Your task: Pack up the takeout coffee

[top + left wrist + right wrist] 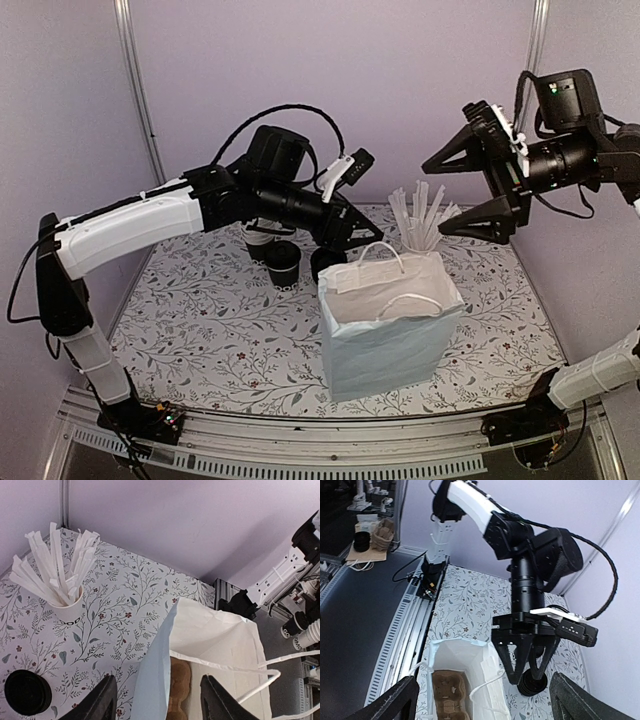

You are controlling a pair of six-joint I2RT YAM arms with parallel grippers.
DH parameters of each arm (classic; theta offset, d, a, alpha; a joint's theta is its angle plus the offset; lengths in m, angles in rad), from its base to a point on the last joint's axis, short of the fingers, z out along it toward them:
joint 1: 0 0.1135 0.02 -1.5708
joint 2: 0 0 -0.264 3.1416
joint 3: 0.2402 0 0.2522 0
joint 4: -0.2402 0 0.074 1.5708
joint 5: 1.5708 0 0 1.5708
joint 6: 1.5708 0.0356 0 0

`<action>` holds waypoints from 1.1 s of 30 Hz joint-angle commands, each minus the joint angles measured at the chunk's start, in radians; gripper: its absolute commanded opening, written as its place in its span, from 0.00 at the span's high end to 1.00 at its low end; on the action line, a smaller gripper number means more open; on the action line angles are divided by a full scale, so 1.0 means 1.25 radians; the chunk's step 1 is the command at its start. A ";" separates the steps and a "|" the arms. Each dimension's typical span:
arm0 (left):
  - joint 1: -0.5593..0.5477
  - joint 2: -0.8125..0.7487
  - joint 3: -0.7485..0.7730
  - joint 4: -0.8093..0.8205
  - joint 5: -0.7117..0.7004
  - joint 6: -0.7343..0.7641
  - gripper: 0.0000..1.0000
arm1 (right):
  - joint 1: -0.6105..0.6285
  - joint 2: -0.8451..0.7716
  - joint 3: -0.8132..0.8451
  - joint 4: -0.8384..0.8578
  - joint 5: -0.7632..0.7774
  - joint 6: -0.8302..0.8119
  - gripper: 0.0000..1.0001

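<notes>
Left wrist view: lidded black cup (pixel 27 692) stands on the table (pixel 130 595) near the white bag (pixel 215 645), not yet packed; cardboard tray (pixel 179 682) sits inside; left gripper (pixel 157 680) apart, empty, over the bag mouth; right gripper (pixel 433 198) wide apart, raised.

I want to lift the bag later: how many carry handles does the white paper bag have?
2. The far handle arches up from the far rim of the white bag. The near handle droops along its near rim. Neither is hidden.
</notes>
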 commanded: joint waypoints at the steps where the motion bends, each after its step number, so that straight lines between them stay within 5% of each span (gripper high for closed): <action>1: -0.024 0.007 0.040 0.020 0.011 0.012 0.42 | -0.013 -0.079 -0.079 -0.096 -0.183 -0.044 0.02; 7: -0.024 -0.065 0.029 -0.043 -0.143 0.036 0.40 | -0.007 -0.096 -0.278 -0.144 -0.141 -0.105 0.01; 15: -0.093 -0.129 -0.059 -0.108 -0.152 0.169 0.35 | 0.018 -0.098 -0.344 -0.037 -0.145 -0.064 0.07; 22: -0.110 -0.036 0.035 -0.099 -0.182 0.192 0.37 | 0.018 -0.068 -0.315 -0.038 -0.181 -0.057 0.41; 25: -0.106 0.012 0.085 -0.099 -0.243 0.191 0.40 | 0.018 -0.057 -0.323 -0.037 -0.172 -0.054 0.47; 28: -0.098 0.032 0.111 -0.092 -0.209 0.197 0.53 | 0.018 -0.054 -0.332 -0.034 -0.163 -0.051 0.59; 33: -0.098 0.005 0.088 -0.062 -0.180 0.195 0.80 | 0.018 -0.039 -0.304 -0.020 -0.158 -0.040 0.95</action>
